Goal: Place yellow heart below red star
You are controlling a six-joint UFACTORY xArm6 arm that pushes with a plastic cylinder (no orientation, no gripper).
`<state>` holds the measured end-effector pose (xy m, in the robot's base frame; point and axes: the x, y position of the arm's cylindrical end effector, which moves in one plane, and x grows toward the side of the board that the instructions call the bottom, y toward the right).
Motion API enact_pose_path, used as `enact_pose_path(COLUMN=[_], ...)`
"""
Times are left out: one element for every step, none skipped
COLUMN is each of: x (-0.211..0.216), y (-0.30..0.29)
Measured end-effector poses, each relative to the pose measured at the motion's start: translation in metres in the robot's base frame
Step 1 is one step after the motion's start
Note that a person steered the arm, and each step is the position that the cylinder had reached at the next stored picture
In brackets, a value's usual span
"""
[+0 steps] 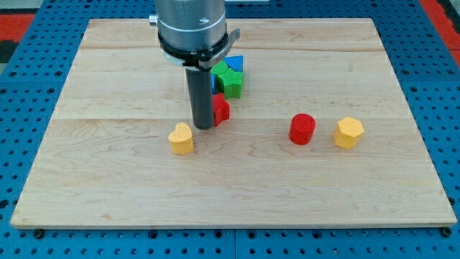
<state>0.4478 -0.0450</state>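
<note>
my tip is down on the wooden board, a bit left of centre. no gripper on this rig, just a straight dark rod hanging from the grey arm housing, so there are no jaws to be spread or pressed together

yellow heart sits just near-left of my tip, close beside it; can't tell if they touch. lobes face the far side of the view, block lies flat on the board

red star is just right of the rod, partly hidden behind it, touching or nearly touching the rod's side. so the heart is near-left of the star, with the rod between them, not straight below it

green block, looks star-shaped, is just far-right of the red star, close to it or touching. blue block is behind the green one, mostly covered by it and the arm housing, shape unclear

right half of the board: red cylinder and yellow hexagon block, side by side with a small gap, hexagon further right. both well apart from my tip and from the heart

board lies on a blue perforated table, red edge strips at the far corners
</note>
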Motion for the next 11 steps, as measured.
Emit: enact_pose_path(x=[-0.017,-0.022,0.001,0.013,-0.036,0.0,0.03,0.032,0.041,0.06,0.08], y=[0.0,0.012,0.008,-0.04,-0.078,-0.117,-0.116,-0.075,-0.05,-0.05,-0.049])
